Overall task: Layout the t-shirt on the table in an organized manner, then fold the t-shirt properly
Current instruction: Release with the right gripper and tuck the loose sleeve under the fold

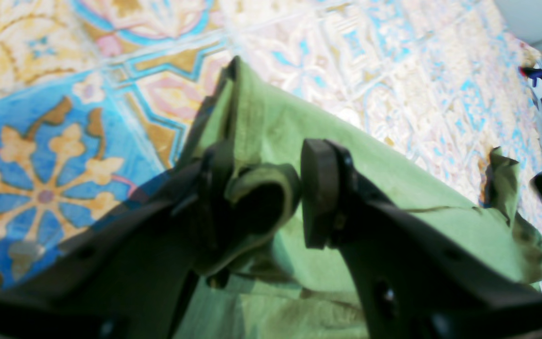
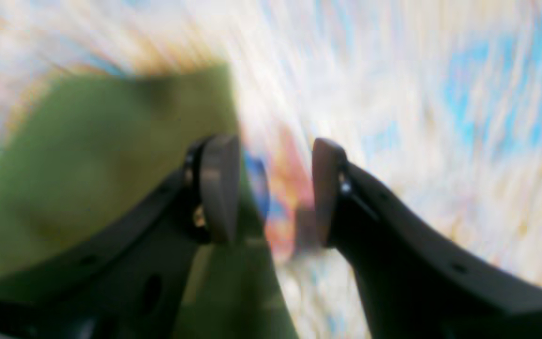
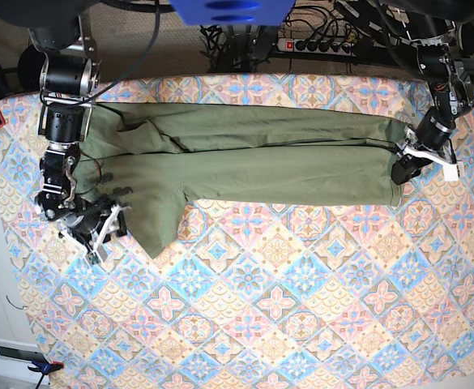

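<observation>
Two arms work at opposite ends of the olive-green t-shirt (image 3: 253,158), which lies stretched in a long band across the far part of the table (image 3: 277,308), with one flap hanging toward the near side at the left. At the left of the base view the right gripper (image 3: 99,227) sits low by that flap; its wrist view is smeared with blur, yet the jaws stand apart with only patterned cloth showing between them, the green fabric lying beside and under one finger. The tablecloth is a printed tile pattern of pink, blue and cream diamonds. At the right, the left gripper (image 1: 264,193) pinches a rolled fold of the soft, creased cotton between its pads.
</observation>
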You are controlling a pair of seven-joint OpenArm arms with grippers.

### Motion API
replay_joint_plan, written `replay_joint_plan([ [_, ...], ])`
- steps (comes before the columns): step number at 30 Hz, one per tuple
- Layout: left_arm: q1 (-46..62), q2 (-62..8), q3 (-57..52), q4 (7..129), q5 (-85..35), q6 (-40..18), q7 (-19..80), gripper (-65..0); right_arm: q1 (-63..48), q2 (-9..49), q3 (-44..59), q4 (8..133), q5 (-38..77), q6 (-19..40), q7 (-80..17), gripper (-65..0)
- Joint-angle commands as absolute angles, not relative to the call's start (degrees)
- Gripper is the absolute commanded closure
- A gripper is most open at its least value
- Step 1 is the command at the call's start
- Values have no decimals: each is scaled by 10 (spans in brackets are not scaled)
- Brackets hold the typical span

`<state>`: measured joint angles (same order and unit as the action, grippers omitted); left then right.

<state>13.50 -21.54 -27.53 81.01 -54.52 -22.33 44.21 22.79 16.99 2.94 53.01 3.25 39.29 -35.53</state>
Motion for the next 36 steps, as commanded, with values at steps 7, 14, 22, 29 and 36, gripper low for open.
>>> replay_joint_plan([
  [7,131,-225,-280,820,-557,-228,433,-243,257,171,-8,451,51,400,-287,-248],
  [14,120,-225,-281,821,-557,-228,433,-243,254,171,-9,444,51,400,-291,-245],
  [22,99,-225,-281,822,-558,-228,433,-240,234,174,-55,450,53,400,-292,-51],
  [29,94,-225,-281,822,-558,-228,432,-238,211,174,-35,519,83,400,-327,-7],
  [36,87,-225,-281,821,-556,-228,432,-237,141,182,17,691,189,400,-413,-7],
])
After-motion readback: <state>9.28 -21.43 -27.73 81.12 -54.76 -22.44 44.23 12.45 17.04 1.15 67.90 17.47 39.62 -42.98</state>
